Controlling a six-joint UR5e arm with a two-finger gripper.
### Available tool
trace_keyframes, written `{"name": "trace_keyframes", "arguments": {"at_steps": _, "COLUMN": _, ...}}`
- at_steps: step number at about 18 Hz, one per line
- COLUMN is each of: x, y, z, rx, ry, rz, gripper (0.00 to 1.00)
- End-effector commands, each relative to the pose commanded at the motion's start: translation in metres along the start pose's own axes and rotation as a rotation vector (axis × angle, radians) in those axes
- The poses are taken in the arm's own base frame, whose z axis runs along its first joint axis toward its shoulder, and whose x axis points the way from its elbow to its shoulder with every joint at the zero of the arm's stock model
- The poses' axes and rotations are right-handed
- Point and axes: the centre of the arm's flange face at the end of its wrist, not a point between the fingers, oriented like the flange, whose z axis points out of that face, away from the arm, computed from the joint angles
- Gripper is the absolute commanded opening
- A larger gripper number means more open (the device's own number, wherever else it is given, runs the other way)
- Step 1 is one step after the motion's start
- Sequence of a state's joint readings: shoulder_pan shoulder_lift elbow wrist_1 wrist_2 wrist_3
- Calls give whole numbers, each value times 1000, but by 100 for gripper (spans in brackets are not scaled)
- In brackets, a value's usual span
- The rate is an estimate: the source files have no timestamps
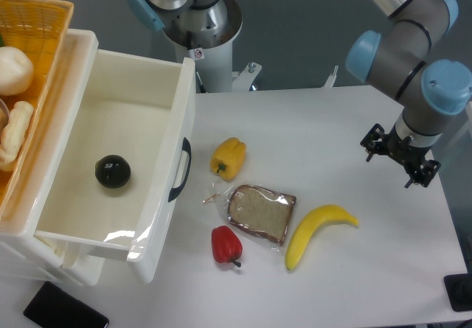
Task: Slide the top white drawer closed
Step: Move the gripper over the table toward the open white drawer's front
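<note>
The top white drawer (118, 114) stands pulled far out to the right from the cabinet on the left. Its front panel carries a dark curved handle (181, 169). A dark round object (112, 172) lies on the drawer's floor. My gripper (399, 155) hangs at the far right of the table, well apart from the drawer. It is seen from above as a black block under the blue-capped wrist, and its fingers do not show clearly.
An orange wicker basket (44, 18) with pale items sits on top of the cabinet. On the table (324, 121) lie a yellow pepper (228, 157), bagged bread (261, 213), a red pepper (226, 245) and a banana (317, 232). A black object (65, 309) lies at the front left.
</note>
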State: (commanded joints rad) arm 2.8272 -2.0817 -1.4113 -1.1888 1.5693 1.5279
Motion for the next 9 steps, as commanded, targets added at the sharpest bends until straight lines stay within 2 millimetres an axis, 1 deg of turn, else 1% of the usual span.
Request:
{"name": "trace_keyframes", "arguments": {"at_steps": 1, "x": 6, "y": -5, "z": -10, "rx": 1, "ry": -6, "rz": -21, "gripper": 100}}
{"name": "trace_keyframes", "arguments": {"at_steps": 3, "x": 15, "y": -28, "z": -15, "rx": -4, "ry": -8, "rz": -32, "gripper": 100}}
{"name": "trace_keyframes", "arguments": {"at_steps": 5, "x": 22, "y": -42, "z": -20, "rx": -2, "ry": -13, "rz": -78, "gripper": 100}}
{"name": "trace_keyframes", "arguments": {"at_steps": 6, "x": 31, "y": -53, "z": -17, "rx": 8, "ry": -3, "rz": -83, "gripper": 100}}
{"name": "trace_keyframes", "arguments": {"at_steps": 7, "x": 44, "y": -56, "z": -8, "rx": 8, "ry": 14, "rz": -81, "gripper": 100}}
{"name": "trace_keyframes", "arguments": {"at_steps": 9, "x": 69, "y": -68, "z": -7, "rx": 47, "ry": 35, "rz": -68, "gripper": 100}}
